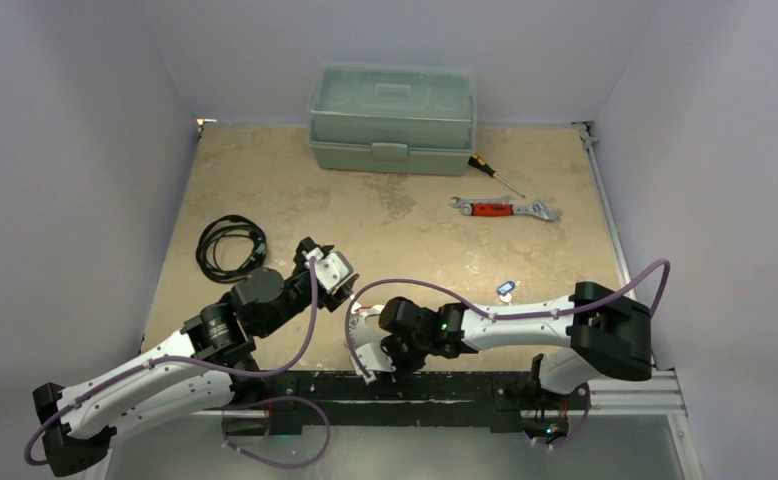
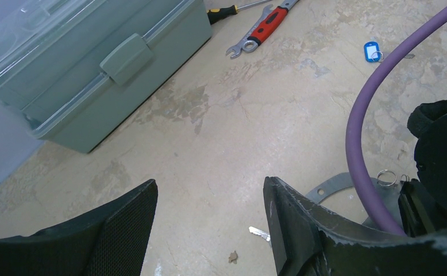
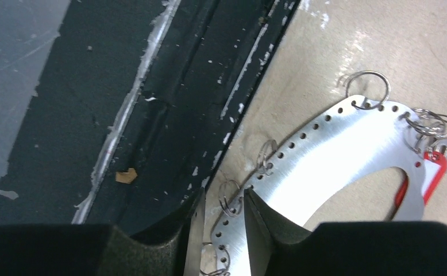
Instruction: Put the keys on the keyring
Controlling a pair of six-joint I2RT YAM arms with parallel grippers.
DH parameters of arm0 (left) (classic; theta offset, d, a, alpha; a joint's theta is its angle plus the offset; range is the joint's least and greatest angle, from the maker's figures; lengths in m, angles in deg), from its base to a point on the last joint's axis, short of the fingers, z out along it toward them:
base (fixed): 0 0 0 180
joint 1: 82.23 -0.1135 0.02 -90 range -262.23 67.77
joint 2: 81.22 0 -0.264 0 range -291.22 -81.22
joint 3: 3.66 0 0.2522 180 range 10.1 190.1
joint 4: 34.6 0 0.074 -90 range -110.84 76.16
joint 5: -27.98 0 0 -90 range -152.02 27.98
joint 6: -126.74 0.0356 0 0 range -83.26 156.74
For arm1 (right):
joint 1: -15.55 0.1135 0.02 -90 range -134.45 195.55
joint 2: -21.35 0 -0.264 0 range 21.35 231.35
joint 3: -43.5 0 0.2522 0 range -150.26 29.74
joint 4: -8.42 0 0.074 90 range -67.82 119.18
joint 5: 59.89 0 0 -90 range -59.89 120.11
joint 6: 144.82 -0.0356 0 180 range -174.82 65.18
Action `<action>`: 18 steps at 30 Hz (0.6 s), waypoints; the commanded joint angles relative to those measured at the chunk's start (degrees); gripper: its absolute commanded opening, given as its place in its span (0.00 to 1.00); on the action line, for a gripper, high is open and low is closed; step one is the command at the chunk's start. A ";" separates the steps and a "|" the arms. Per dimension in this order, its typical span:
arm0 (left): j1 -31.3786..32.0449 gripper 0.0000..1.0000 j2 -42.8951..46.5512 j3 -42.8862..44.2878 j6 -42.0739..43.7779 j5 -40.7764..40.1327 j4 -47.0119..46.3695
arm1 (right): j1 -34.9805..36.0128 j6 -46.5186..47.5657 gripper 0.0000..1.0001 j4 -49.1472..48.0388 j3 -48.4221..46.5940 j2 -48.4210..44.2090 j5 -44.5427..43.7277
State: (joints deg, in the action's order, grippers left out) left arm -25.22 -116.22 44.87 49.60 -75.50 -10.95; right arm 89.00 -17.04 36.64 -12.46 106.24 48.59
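1. Top view: my left gripper (image 1: 330, 272) hangs left of centre. My right gripper (image 1: 363, 340) is down at the near edge just beside it, its arm reaching across from the right. The blue key (image 1: 506, 289) lies alone on the table (image 1: 395, 230), right of both grippers and well apart from them, so it is not yet on the ring.
2. Left wrist view: my fingers (image 2: 123, 230) are spread with table, a silver key tip and a bit of debris between them. The keyring (image 2: 330, 185) peeks out on the right, behind the purple cable (image 2: 359, 126). I judge this hand waits open, ready for a key once the ring is steadied.
3. Right wrist view: the keyring is a flat silver oval punched with holes, with split rings (image 3: 367, 86) through several. Its rim sits between my fingers (image 3: 267, 230), which stand narrowly apart; I cannot tell whether they pinch it. The red key (image 3: 434, 172) lies at the ring's far end, partly under it. I cannot tell whether it is threaded.
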 commanded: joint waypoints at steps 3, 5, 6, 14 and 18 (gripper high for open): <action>-0.29 0.67 0.07 -0.52 0.32 0.45 -2.28 | 0.11 1.02 0.26 -2.45 -0.78 -1.20 -4.99; -0.32 0.67 -0.04 -0.51 0.19 0.46 -2.28 | 0.11 1.07 0.25 -2.71 -0.83 -0.68 -5.58; -0.32 0.67 -0.06 -0.55 0.23 0.42 -2.26 | 0.11 1.07 0.25 -2.79 -0.79 -0.40 -5.84; -0.31 0.67 -0.03 -0.50 0.23 0.54 -2.29 | 0.20 0.51 0.23 -3.05 -0.85 0.15 -5.39; -0.29 0.67 0.02 -0.62 0.23 0.55 -2.27 | 0.59 -0.10 0.24 -3.36 -1.07 1.00 -4.42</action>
State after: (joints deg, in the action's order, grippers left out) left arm -25.22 -116.46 44.87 49.60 -75.47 -10.95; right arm 89.06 -16.84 34.65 -12.46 106.43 43.15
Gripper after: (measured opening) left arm 0.669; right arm 0.235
